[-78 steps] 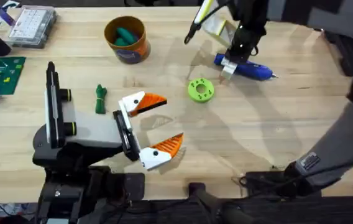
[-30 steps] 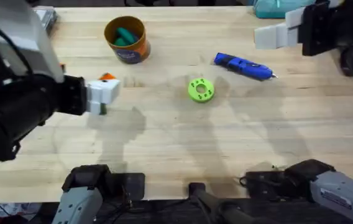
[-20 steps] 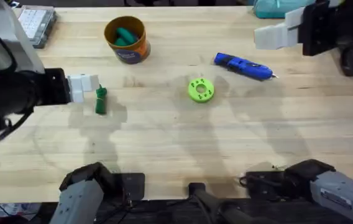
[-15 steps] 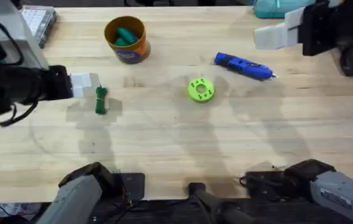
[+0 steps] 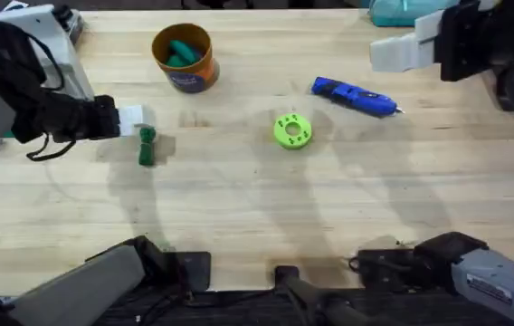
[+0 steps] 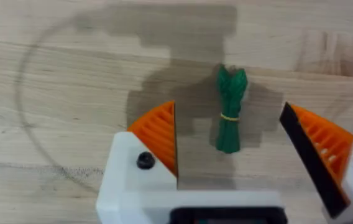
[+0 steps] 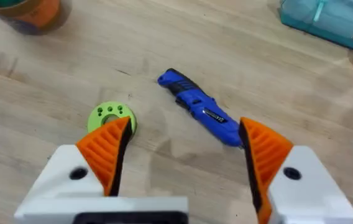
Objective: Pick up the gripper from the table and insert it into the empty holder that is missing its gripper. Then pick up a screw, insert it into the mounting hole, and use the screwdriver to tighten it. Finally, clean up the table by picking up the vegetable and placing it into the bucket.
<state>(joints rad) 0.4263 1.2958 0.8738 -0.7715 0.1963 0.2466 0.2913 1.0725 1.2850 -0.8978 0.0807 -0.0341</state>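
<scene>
Orange ribbed pads of the left end effector (image 6: 229, 162) stand wide apart above the vegetable (image 6: 229, 109), which lies flat on the table (image 5: 257, 208), well apart from the bucket (image 5: 183, 56). Closing too high risks the pads skimming the thin bundle and rolling it aside. The right end effector (image 7: 183, 158), also wide and empty, hovers near the screwdriver (image 7: 198, 107).

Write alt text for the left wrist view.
The left claw hangs open over a wooden table, its orange ribbed pads on either side of the small dark green vegetable, which lies on the wood in the claw's shadow.
</scene>
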